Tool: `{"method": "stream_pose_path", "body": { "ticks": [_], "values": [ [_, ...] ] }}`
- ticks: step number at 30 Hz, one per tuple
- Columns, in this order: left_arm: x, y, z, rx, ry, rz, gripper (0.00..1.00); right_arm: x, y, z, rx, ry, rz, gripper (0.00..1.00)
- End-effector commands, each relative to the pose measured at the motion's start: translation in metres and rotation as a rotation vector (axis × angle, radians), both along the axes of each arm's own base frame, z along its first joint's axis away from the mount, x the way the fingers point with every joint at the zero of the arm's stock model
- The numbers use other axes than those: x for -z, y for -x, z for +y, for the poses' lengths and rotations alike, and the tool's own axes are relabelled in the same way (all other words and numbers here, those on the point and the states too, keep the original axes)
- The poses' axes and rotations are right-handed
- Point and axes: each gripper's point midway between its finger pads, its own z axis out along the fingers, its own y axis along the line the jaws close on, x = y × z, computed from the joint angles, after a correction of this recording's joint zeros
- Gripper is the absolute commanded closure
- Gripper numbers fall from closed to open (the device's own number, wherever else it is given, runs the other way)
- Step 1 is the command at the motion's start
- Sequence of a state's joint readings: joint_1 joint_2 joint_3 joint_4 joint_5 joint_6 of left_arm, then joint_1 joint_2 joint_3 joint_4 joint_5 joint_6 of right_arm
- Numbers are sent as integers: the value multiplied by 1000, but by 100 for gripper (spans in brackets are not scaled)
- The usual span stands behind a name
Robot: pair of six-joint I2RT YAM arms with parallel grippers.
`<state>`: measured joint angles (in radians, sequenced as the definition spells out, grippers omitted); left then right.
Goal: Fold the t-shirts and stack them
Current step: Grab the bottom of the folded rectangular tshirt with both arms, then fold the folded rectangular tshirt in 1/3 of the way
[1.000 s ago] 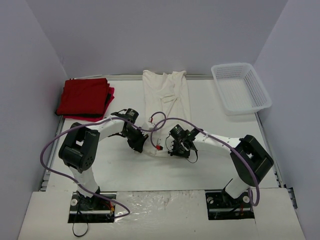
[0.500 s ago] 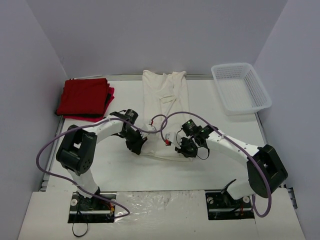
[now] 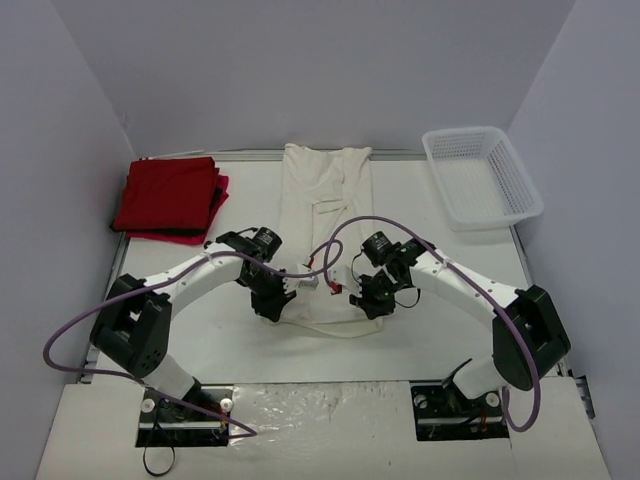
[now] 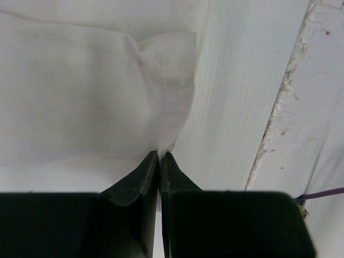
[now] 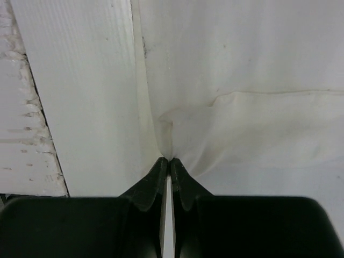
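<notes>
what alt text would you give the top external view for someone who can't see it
The left gripper and right gripper each pinch a near corner of a cream-white t-shirt laid lengthwise on the table. Folded red t-shirts are stacked at far left, and an empty white mesh basket sits at far right.

Plain cream-white t-shirt (image 3: pixel 325 190) with faint yellowish marks; red t-shirts (image 3: pixel 170 195) solid bright red. White basket (image 3: pixel 482 175), mesh pattern; white tabletop (image 3: pixel 240 340), walls (image 3: pixel 300 70) pale grey. White arms (image 3: pixel 195 268) with black joints, left tool (image 4: pixel 160 155) and right tool (image 5: pixel 167 160) black, cables (image 4: pixel 322 192) purple.
</notes>
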<state>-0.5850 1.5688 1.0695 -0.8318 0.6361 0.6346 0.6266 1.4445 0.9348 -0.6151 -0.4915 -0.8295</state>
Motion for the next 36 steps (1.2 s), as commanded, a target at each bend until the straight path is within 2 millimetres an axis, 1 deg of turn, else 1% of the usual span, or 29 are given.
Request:
{"method": "stream_pose_path", "body": {
  "ticks": [1,3,5,6,7,8,13,14,16,17,19,21,22,24,25,27,28,30,31,35,36],
  "values": [
    [-14,25,4,130,28,2,98,-4,14,-4,-12,23,125,100],
    [-17,31,6,157,31,10,98,-11,15,-3,-31,22,146,100],
    [-20,32,8,167,34,2,98,-13,20,-4,-56,32,187,100],
    [-22,34,8,170,37,4,98,-17,18,-1,-63,29,191,100],
    [-24,35,7,175,46,6,98,-16,19,-1,-69,36,218,100],
    [-28,37,6,183,63,3,98,-17,25,-4,-81,51,252,100],
    [-38,48,1,218,133,13,98,-27,31,-4,-140,21,278,100],
    [-40,51,3,225,137,22,98,-30,35,-4,-157,11,294,100],
    [-43,54,2,237,148,22,98,-37,36,0,-173,-10,296,100],
    [-45,56,3,247,155,26,98,-43,43,1,-185,-28,326,100],
    [-47,55,2,253,162,14,98,-51,42,3,-213,-52,318,100],
    [-46,54,2,253,158,11,98,-55,39,3,-209,-60,305,100],
    [-47,47,0,239,158,-16,98,-55,36,3,-206,-62,300,100],
    [-48,40,-2,223,160,-46,98,-55,26,1,-187,-66,284,100],
    [-48,31,-5,196,166,-88,98,-55,23,0,-182,-68,281,100],
    [-49,20,-6,160,168,-139,98,-53,12,-2,-160,-69,269,100],
    [-52,6,-7,118,170,-193,98,-52,9,-3,-157,-74,265,100],
    [-56,-7,-8,72,181,-235,98,-50,2,-3,-149,-72,262,100],
    [-61,-20,-7,23,191,-271,98,-48,-1,-3,-145,-70,256,100],
    [-71,-44,-6,-45,207,-315,98,-46,-17,-2,-122,-71,234,100],
    [-70,-48,-6,-51,201,-317,98,-46,-23,-2,-109,-74,226,100]
  ]
}}
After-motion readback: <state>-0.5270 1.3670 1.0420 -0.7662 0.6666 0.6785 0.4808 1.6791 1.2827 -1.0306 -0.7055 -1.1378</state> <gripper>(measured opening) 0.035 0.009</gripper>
